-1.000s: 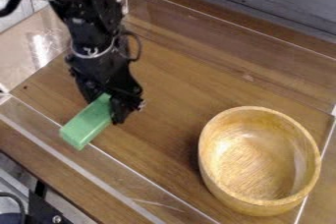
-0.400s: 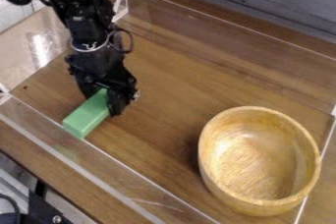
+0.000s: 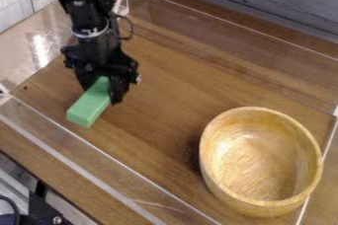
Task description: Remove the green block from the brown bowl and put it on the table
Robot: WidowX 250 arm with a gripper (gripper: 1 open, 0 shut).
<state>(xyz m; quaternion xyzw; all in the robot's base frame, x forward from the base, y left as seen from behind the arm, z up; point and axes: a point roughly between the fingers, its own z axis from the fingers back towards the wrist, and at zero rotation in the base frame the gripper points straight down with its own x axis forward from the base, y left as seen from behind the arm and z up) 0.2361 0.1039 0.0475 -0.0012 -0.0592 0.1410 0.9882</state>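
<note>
Near the wall, green block (image 3: 90, 107).

This looks like a robot laboratory or a test bench, not a home. The brown wood-grain tabletop with plank lines (image 3: 199, 81) is closed in by low clear plastic walls (image 3: 224, 17), as a small work pen. A black robot arm with loose black cables (image 3: 86, 12) stands inside the pen. Only simple test objects are in it: a round light tan wooden bowl (image 3: 262, 160) and a small flat mint-green block (image 3: 90, 106) held in the gripper. Behind the far wall a grey surface is visible.
</note>
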